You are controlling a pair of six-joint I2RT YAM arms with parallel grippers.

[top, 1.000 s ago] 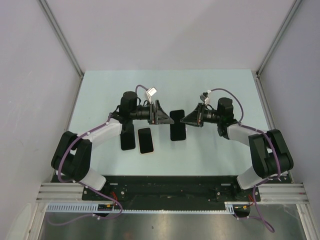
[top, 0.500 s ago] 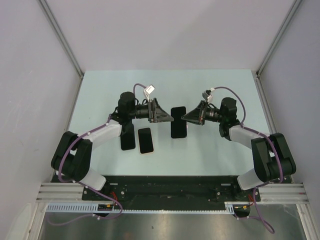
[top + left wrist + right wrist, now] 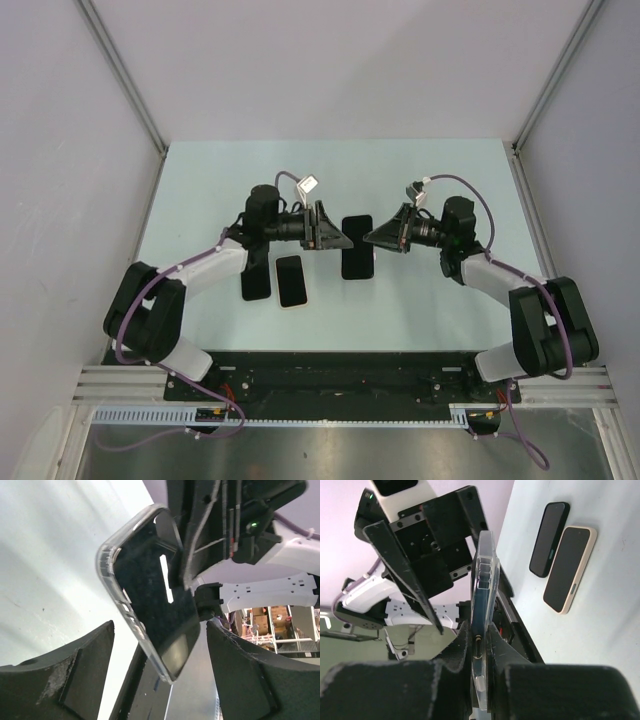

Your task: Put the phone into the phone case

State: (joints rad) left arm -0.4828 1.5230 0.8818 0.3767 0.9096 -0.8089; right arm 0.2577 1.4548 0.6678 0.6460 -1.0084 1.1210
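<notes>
Right wrist view shows my right end effector (image 3: 479, 647) clamped on the clear phone case (image 3: 486, 565), phone (image 3: 150, 595) apparently inside, just ahead of my wide-open, empty left end effector (image 3: 159, 645); I fear a push could twist it loose.

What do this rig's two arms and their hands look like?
The left arm and right arm alternate glossy black joints with white link shells. A purple cable loops along each. The left hand and right hand are matte black wedges with flat, rough-textured fingers. A small white connector sits above each wrist.
</notes>
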